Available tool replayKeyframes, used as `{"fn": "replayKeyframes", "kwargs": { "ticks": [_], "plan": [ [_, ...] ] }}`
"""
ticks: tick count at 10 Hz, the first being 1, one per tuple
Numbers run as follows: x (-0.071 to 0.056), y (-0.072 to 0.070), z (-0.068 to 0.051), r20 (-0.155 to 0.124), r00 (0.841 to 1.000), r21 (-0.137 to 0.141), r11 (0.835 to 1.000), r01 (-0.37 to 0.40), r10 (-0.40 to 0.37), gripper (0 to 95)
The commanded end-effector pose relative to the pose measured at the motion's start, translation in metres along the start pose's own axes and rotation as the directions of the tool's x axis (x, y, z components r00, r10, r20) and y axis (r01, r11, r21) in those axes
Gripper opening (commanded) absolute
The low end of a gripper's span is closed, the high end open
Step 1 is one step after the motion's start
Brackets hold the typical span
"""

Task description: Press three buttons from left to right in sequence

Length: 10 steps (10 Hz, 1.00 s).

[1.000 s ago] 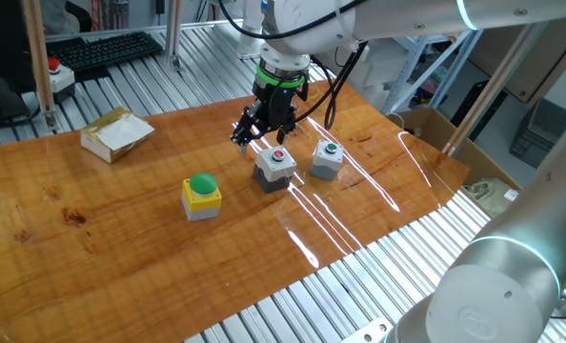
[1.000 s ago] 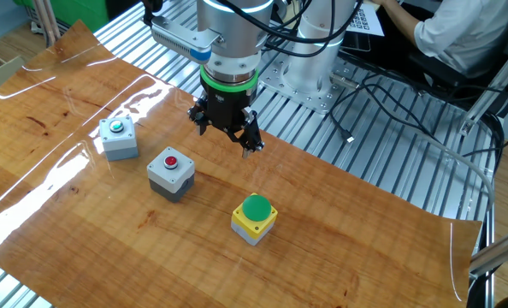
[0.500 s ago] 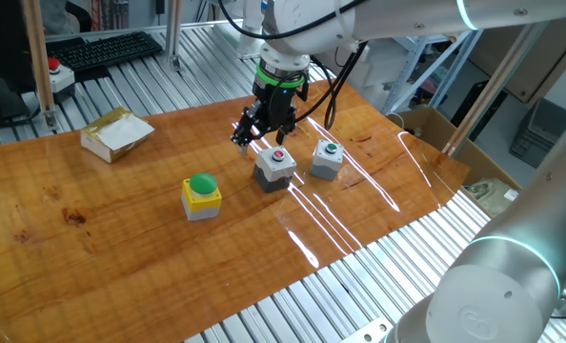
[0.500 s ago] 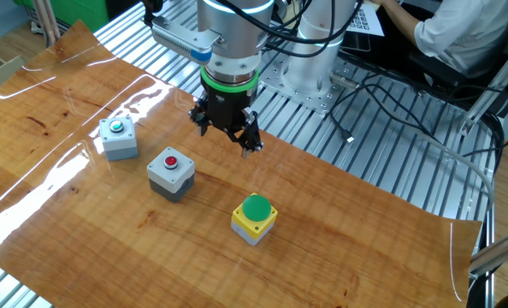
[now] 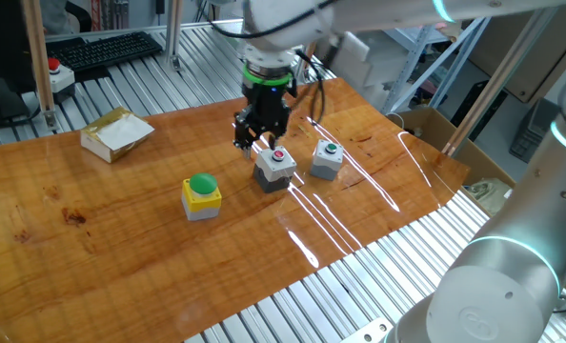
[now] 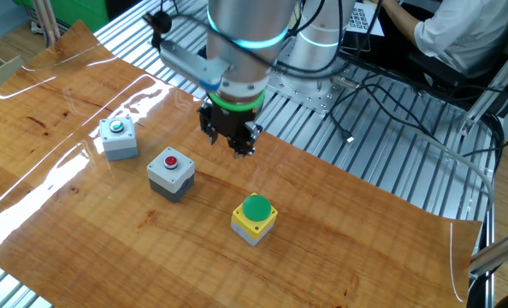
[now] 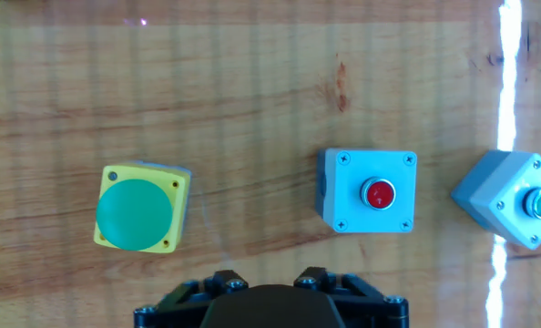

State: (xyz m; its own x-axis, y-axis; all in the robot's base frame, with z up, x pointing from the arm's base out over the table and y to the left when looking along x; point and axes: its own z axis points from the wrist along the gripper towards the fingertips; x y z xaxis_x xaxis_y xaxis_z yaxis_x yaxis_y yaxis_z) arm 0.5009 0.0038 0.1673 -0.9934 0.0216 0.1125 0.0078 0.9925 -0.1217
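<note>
Three button boxes stand in a row on the wooden table. The yellow-topped box with the big green dome (image 5: pixel 201 194) (image 6: pixel 254 216) (image 7: pixel 138 211) is at the left of the hand view. The grey box with the small red button (image 5: pixel 275 165) (image 6: pixel 171 171) (image 7: pixel 371 191) is in the middle. The grey box with the small green button (image 5: pixel 327 158) (image 6: pixel 119 137) (image 7: pixel 516 208) is at the right. My gripper (image 5: pixel 246 141) (image 6: pixel 242 149) hangs above the table just behind the row, between the green-dome box and the red-button box, touching none. Its fingertips are hidden in the hand view.
An open cardboard box (image 5: pixel 117 133) lies at the table's back left. A red mushroom button on a pale box (image 5: pixel 54 74) and a keyboard (image 5: pixel 102 50) sit on the metal bench behind. Cables (image 6: pixel 382 103) and a seated person (image 6: pixel 455 34) are beyond the table edge.
The hand has turned about its axis and shifted slightly, and the upper arm links have swung round. The three button boxes have not moved.
</note>
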Motion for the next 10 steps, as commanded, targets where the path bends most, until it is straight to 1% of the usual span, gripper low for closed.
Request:
{"fn": "replayKeyframes", "kwargs": {
  "ticks": [1, 4, 6, 9, 10],
  "plan": [
    [0.002, -0.001, 0.0, 0.004, 1.0, 0.002, 1.0, -0.002, 0.002, 0.0],
    [0.002, -0.001, 0.001, 0.002, 1.0, 0.001, 1.0, 0.002, -0.002, 0.0],
    [0.001, -0.004, 0.002, 0.003, 1.0, 0.001, 1.0, 0.006, -0.006, 0.0],
    [-0.002, -0.018, 0.008, 0.003, 1.0, -0.009, 1.0, 0.021, -0.021, 0.0],
    [-0.003, -0.025, 0.01, 0.002, 1.0, -0.024, 1.0, 0.018, -0.018, 0.0]
  ]
}}
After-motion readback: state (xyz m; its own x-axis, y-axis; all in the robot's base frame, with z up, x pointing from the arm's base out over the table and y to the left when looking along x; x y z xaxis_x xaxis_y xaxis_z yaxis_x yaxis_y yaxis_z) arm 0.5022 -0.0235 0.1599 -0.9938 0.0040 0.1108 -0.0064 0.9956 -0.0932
